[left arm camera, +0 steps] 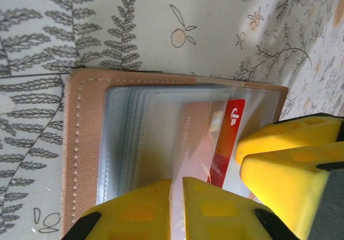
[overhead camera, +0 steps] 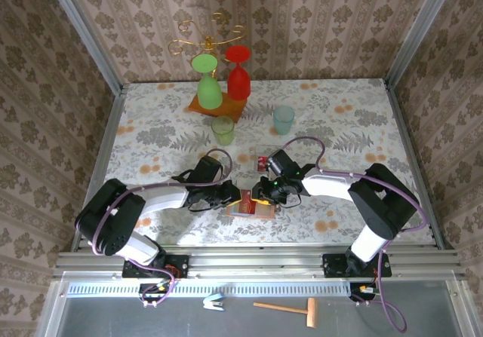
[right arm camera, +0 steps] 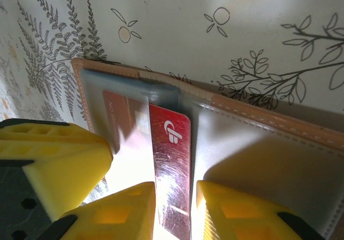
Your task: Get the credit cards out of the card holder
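Observation:
The card holder (overhead camera: 256, 210) lies open on the flowered table, with a tan rim (left arm camera: 72, 143) and clear sleeves over a grey-blue inside (right arm camera: 258, 159). A red credit card (right arm camera: 172, 154) sticks partway out of one sleeve, and the rest of it shows dimly through the plastic (left arm camera: 228, 138). My left gripper (left arm camera: 176, 197) is at the edge of the holder's sleeves, its jaws a sliver apart. It meets the holder from the left (overhead camera: 235, 197). My right gripper (right arm camera: 174, 208) comes from the right (overhead camera: 266, 194), part open around the bare end of the red card. Its yellow fingers (left arm camera: 290, 165) sit beside the left ones.
A wooden stand (overhead camera: 216, 109) at the back holds an upturned green glass (overhead camera: 209, 88) and a red one (overhead camera: 238, 77). A green cup (overhead camera: 223, 130) and a teal cup (overhead camera: 284, 118) stand behind the grippers. A small red and pale flat piece (overhead camera: 262, 160) lies near the right wrist.

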Controlling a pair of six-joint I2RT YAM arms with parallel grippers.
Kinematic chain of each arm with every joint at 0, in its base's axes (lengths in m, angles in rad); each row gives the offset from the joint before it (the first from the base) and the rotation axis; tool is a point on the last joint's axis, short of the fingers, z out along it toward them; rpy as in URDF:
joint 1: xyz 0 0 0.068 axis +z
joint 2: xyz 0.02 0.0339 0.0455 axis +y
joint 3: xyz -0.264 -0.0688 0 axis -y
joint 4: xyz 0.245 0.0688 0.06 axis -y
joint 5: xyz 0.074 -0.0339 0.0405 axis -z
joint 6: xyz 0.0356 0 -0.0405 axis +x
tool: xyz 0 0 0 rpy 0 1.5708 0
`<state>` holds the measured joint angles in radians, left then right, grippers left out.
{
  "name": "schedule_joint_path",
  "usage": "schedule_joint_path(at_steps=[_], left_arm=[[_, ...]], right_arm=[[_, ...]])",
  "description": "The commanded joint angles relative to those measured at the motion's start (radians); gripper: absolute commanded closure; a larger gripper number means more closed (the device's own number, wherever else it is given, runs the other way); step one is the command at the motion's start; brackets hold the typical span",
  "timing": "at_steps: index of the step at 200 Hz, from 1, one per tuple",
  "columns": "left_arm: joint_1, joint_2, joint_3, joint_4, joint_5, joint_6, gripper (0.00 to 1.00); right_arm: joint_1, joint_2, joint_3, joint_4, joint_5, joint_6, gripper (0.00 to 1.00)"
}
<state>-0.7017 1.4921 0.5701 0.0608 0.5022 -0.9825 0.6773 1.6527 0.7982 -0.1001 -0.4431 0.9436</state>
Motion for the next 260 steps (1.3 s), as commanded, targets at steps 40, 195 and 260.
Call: schedule_joint_path(at_steps=[40, 195, 260], left_arm=[[-0.008, 0.009, -0.030, 0.006, 0.002, 0.004, 0.86], [-0.004, 0.010, -0.027, -0.011, -0.005, 0.009, 0.87], [-0.005, 0.011, -0.021, -0.020, -0.005, 0.013, 0.88]], right_arm=[[-0.010, 0.026, -0.032, 0.083, -0.069, 0.033, 0.74], [-0.015, -0.038, -0.048, 0.050, -0.049, 0.027, 0.75], [-0.015, 0.019, -0.060, 0.066, -0.053, 0.024, 0.76]])
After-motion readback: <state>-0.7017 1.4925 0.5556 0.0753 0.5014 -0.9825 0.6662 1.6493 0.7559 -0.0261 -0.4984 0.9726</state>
